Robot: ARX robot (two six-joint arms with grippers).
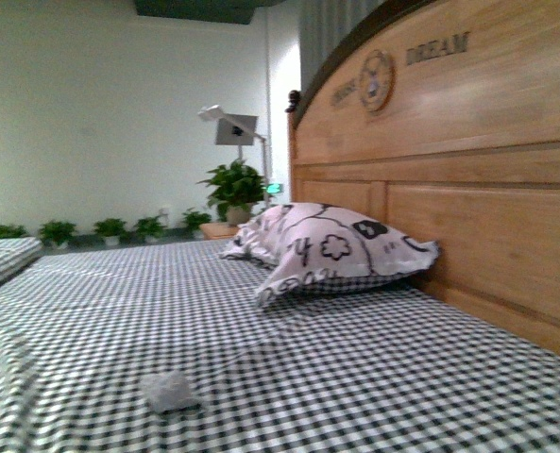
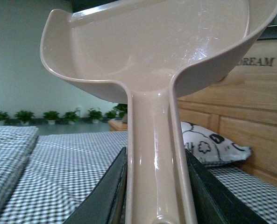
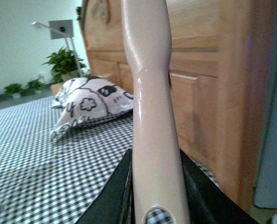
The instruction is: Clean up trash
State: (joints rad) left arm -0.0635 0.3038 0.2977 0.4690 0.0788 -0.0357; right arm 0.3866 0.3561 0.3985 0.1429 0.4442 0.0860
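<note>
Trash wad (image 1: 169,391): small crumpled white lump, lying loose on the checked sheet (image 1: 374,377), near the front edge of the front view, left of centre. Nothing touches it. No arm shows in the front view.

Patterned pillow (image 1: 331,247) is well behind the wad and to the right, against the wooden headboard (image 1: 468,189). Potted plant (image 1: 234,187) and a lamp (image 1: 232,127) stand beyond the bed.

Left gripper (image 2: 159,189): dark jaws closed against both sides of the pinkish dustpan (image 2: 157,42) handle, with the scoop held up above the bed. The part of the scoop's inside that shows is bare plastic.

Right gripper (image 3: 157,193): jaws clamped on a beige handle (image 3: 152,116). The handle's far end runs out of view, so what tool it is cannot be told.
</note>
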